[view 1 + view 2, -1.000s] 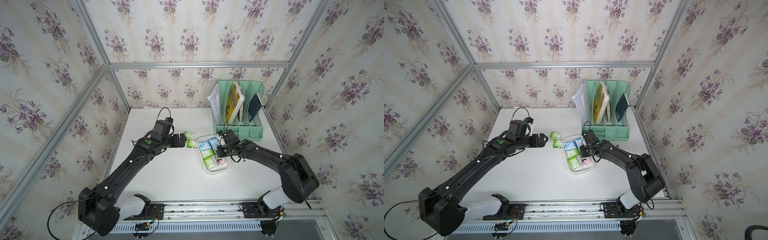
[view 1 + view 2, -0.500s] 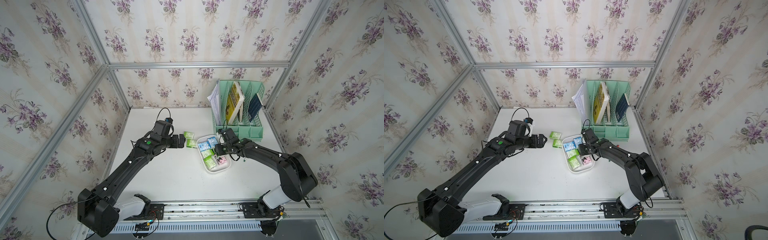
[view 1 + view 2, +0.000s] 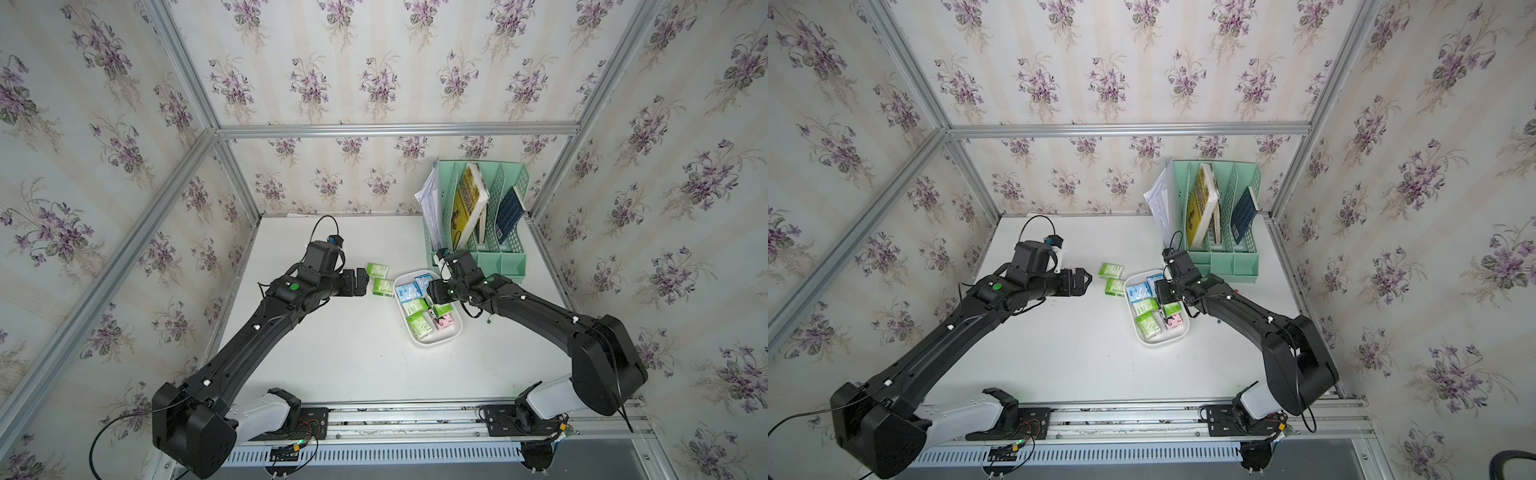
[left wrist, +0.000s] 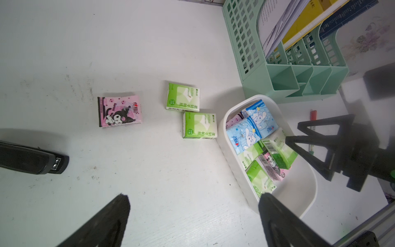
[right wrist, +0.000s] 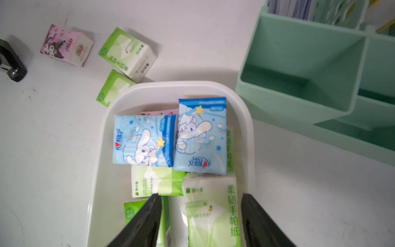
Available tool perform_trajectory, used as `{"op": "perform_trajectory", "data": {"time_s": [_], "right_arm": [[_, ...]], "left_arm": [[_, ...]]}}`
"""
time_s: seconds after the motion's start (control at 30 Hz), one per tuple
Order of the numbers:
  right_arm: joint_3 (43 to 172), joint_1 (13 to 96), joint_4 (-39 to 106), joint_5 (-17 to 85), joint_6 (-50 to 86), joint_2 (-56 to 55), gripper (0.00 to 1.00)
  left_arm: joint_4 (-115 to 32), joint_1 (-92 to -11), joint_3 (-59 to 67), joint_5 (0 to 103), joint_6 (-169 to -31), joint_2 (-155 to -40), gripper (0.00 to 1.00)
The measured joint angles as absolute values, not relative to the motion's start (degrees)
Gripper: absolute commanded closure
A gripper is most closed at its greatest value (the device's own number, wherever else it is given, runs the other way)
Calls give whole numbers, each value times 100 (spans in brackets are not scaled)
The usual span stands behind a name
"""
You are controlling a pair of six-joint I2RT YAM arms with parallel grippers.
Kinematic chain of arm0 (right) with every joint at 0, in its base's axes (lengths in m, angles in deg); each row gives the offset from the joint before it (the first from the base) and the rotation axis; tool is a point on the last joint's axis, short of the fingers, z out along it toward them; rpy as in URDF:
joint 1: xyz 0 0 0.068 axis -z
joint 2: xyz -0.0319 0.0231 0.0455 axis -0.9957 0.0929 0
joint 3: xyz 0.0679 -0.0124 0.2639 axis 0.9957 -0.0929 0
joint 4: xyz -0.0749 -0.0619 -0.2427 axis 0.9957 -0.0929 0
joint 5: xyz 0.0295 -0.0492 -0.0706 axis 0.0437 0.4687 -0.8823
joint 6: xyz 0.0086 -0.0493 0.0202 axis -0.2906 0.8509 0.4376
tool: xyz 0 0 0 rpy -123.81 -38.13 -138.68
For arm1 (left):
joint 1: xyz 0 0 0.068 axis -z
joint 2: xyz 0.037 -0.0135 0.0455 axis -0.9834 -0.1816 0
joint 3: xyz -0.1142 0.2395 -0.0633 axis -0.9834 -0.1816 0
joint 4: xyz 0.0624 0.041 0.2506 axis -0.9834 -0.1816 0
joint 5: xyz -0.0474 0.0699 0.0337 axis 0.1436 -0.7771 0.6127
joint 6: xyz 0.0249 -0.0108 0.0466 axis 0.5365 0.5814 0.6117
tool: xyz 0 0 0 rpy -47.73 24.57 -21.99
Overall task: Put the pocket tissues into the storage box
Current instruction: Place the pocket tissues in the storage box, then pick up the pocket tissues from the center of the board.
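Three flat pocket tissues [image 4: 199, 126], two green-white and one pink, lie face-up on the white table [image 3: 353, 357] beside the shallow white plastic storage box [image 5: 171, 85], whose long axis runs away from the robot, while the left gripper [image 4: 193, 194] and right gripper [image 5: 201, 195] both have jaws apart, the right above packs inside.

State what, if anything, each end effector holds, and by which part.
Nothing is held. The left end effector is open and empty; the right end effector is open over the storage box, a green pack apparently lying free beneath it.
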State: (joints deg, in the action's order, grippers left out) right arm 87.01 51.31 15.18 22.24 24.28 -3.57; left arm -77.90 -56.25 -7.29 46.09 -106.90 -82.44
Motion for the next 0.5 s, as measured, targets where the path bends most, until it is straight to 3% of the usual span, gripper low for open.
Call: {"op": "perform_trajectory", "data": {"time_s": [0.2,0.5], "right_arm": [[9346,4862,1892,2556,2824,-78,33],[10970,4326,2076,3028,3149,1485,31]], "left_arm": [[-7951,-6446,-998,4609,-10694,-7909,1],[-8150,-7371,-1253,4823,-10710,-7468,1]]}}
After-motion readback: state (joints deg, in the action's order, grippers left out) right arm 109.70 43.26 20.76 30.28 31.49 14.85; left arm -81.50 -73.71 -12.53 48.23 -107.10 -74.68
